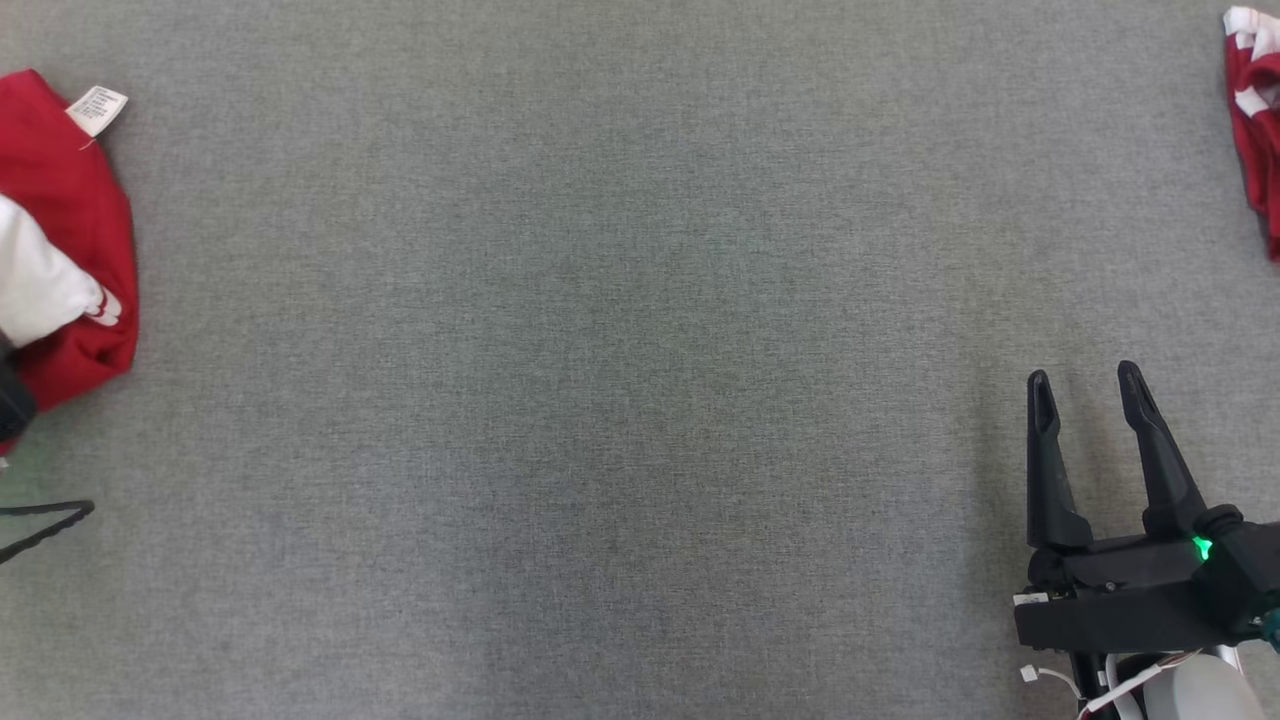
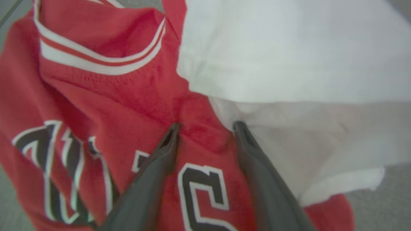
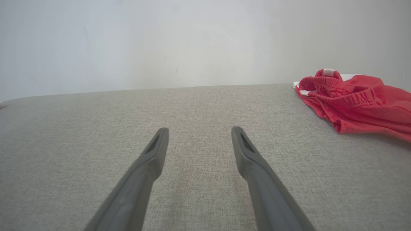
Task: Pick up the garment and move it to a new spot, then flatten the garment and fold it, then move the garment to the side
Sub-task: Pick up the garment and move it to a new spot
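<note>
Left gripper (image 2: 207, 128) first: on its own wrist camera the two dark fingers (image 2: 151, 179) stand spread, not pressed together, and both tips sit down against the garment (image 2: 128, 106). One tip is on the red cloth and the other is at the seam where red meets the white sleeve (image 2: 289, 51). A low ridge of red fabric lies between the tips, but I can't tell whether the cloth is pinched or only touched. Around the fingers I read black lettering (image 2: 202, 192) edged in white across the red front, and above it a red-and-white striped trim (image 2: 96, 64) curving round an opening. On the head camera the garment (image 1: 70, 230) lies bunched at the far left edge of the grey cloth surface (image 1: 600, 400), cut off by the frame, with a white label (image 1: 97, 108) sticking up at its top and a white part near its middle. Right gripper (image 1: 1085, 378) sits at the lower right of that view, well apart from the garment, with its jaws wide apart and nothing between them. Its wrist camera shows the right gripper (image 3: 199, 130) over bare grey cloth, with a pale wall (image 3: 160, 38) behind. A second red piece (image 3: 359, 99) with a gathered waistband lies crumpled off to the right, touching neither finger; the head camera has it at the top right corner (image 1: 1255, 120).
</note>
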